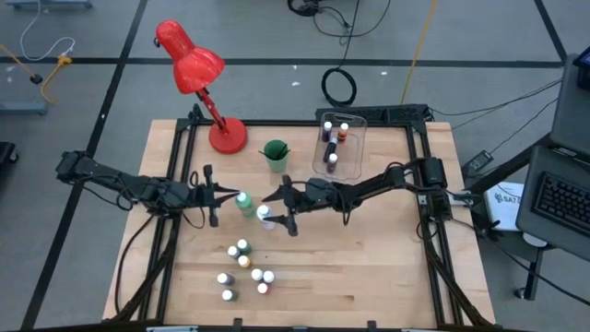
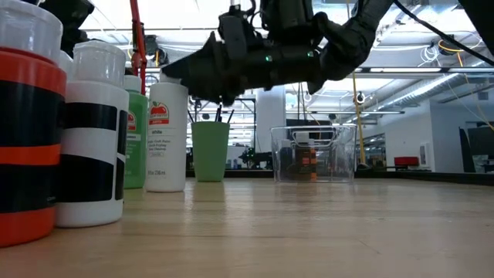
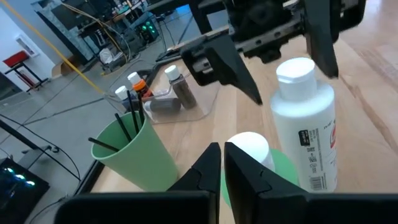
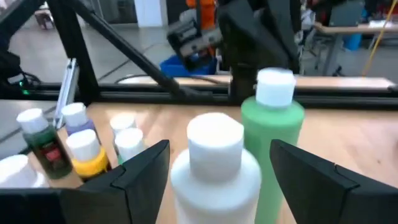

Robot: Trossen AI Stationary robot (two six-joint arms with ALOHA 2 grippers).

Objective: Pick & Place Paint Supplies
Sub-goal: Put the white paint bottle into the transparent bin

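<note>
Landmark: green plastic cup [image 1: 275, 155] holding thin dark brushes [image 3: 127, 118]
Tall white plastic bottle [image 1: 265, 216]: upright, in front of the cup, touching nothing
Tall green plastic bottle [image 1: 245, 204]: upright, just beside the white one
Right gripper [image 1: 279, 208]: fingers spread wide, straddling the white bottle
Left gripper [image 1: 221, 194]: fingers closed, empty, at the green bottle's cap
Tiny white-capped paint bottles [image 1: 243, 267]: clustered well in front of the cup

1. Wooden table [image 1: 369, 267], pale planks, dark frame along its edges.
2. Red desk lamp [image 1: 198, 78]: base at far left corner.
3. Green cup [image 1: 275, 155] beside the lamp base, dark brushes [image 3: 127, 118] upright inside.
4. Clear plastic bin [image 1: 338, 143] at far edge.
5. Green bottle [image 1: 245, 204] and white bottle [image 1: 265, 215] upright mid-table, just beside each other.
6. Small paint bottles [image 1: 244, 269] clustered near front edge.
</note>
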